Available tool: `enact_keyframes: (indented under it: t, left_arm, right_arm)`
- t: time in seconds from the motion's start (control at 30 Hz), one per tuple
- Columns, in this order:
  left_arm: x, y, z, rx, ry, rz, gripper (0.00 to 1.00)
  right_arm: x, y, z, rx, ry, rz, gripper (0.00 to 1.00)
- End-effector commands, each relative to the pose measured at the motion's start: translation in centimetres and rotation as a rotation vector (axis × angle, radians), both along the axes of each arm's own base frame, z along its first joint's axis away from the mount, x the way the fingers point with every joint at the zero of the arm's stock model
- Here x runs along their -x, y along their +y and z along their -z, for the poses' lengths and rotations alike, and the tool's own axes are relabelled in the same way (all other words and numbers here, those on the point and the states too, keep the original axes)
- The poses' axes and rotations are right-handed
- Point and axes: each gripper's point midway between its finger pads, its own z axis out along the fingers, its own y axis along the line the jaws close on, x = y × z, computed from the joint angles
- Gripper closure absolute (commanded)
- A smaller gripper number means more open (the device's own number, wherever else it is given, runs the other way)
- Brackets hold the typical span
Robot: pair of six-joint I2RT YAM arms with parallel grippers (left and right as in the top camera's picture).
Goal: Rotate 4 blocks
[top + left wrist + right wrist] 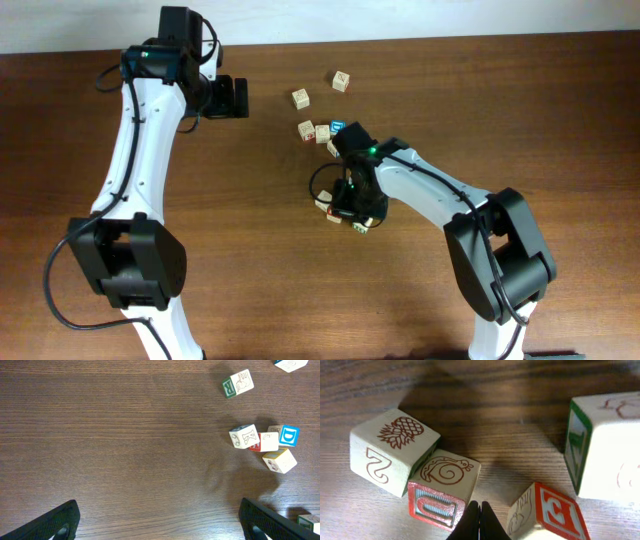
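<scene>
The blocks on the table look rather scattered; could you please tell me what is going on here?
The right gripper is shut and empty, its tips down between the snail block and the red E block, probably to nudge one round. The pineapple block sits against the snail block, and a green-sided block lies off to one side. The left gripper hangs open, away from all the blocks.
</scene>
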Motion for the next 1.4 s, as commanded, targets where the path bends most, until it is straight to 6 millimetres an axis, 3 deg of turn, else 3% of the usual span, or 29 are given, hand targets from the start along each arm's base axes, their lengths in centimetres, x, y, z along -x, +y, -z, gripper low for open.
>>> enact_keyframes:
  t: [0.0,0.13,0.2,0.27,0.33,0.43,0.5,0.57,0.67,0.87,1.07,1.2,1.23,1.37]
  left_arm:
    - [0.5,0.0,0.4,0.002,0.025,-0.008,0.00]
    - [0.7,0.0,0.5,0.002,0.033,-0.007,0.00]
    - [1.0,-0.9,0.5,0.049,0.046,0.012,0.04]
    - [1.4,-2.0,0.4,0.106,0.063,0.035,0.16]
    - [1.8,-2.5,0.5,0.105,0.076,0.048,0.30]
    - [2.6,-4.1,1.6,0.102,0.105,0.082,0.53]
    - [3.6,-5.1,3.6,0.097,0.149,0.104,0.67]
    - [4.3,-6.7,5.9,0.124,0.177,0.139,0.73]
    - [5.3,-9.7,8.3,0.227,0.195,0.201,0.76]
    - [7.0,-12.7,12.1,0.291,0.205,0.271,0.82]
    - [7.6,-12.9,13.6,0.302,0.215,0.259,0.85]
    - [8.4,-13.7,14.2,0.355,0.225,0.278,0.96]
    - [8.4,-14.0,14.3,0.362,0.221,0.286,1.00]
    - [9.1,-16.3,15.3,0.395,0.202,0.307,1.00]
  right_arm:
    - [-0.8,-0.5,-0.1,0.002,-0.022,0.024,0.96]
    - [-0.6,-0.4,-0.2,-0.001,-0.016,0.017,0.96]
    - [-1.1,-0.5,-1.9,-0.007,-0.023,-0.050,0.96]
    - [-1.9,-0.5,-5.0,-0.008,-0.036,-0.098,0.95]
    - [-2.1,0.3,-6.3,-0.027,-0.044,-0.099,0.96]
    - [0.2,1.3,-5.0,-0.016,0.020,-0.088,0.95]
    - [2.2,2.6,-4.2,-0.003,0.056,-0.109,0.95]
    - [3.0,3.2,-3.6,0.002,0.069,-0.092,0.96]
    - [3.1,3.4,-3.3,0.002,0.072,-0.072,0.96]
    - [2.3,3.1,-2.8,0.027,0.038,-0.036,0.96]
    - [2.7,1.9,-1.0,0.037,0.059,0.009,0.96]
    - [2.2,1.4,-1.0,0.036,0.060,0.032,0.96]
    - [2.1,1.3,-0.9,0.037,0.060,0.041,0.96]
    - [1.8,1.0,-0.4,0.017,0.061,0.066,0.96]
